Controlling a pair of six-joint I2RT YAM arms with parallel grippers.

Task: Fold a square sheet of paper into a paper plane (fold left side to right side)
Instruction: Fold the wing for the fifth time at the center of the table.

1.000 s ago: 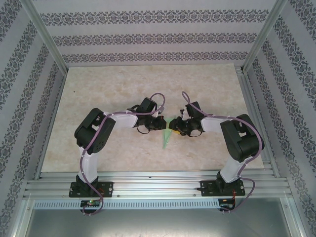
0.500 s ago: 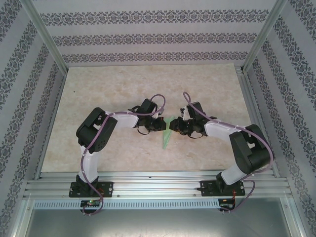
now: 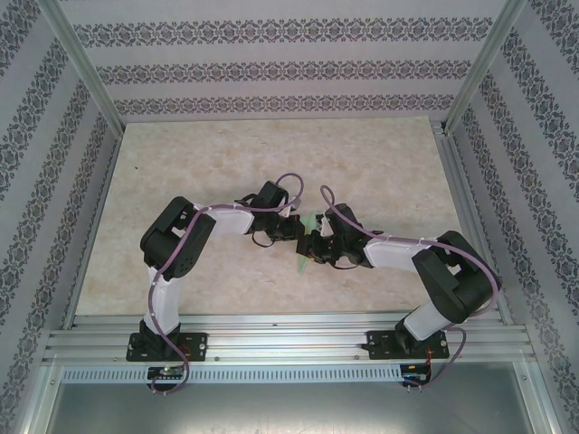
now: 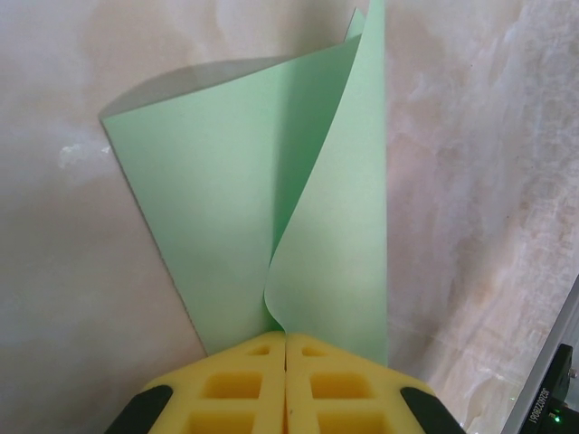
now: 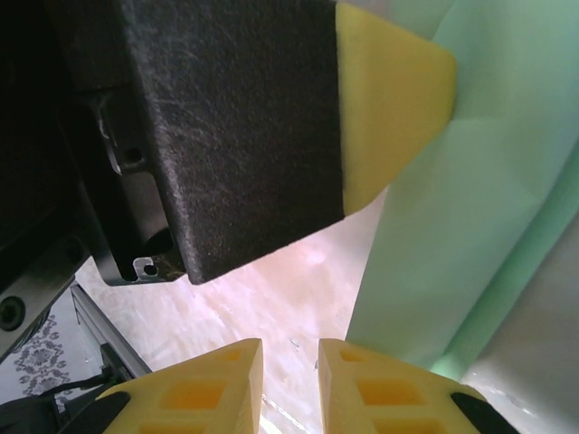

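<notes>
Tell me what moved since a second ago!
The right claw slid left, up to the pointed light green paper plane, its jaws narrowing but still apart and empty. The left claw stayed shut on the plane, which kept its place.

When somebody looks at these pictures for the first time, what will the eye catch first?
The light green paper plane stands out against the pale marbled table, pinched partway along its length by the shut left gripper, its flaps curling apart. In the top view both arms meet over it at the table's middle; the right gripper hovers beside it, slightly open, holding nothing.
</notes>
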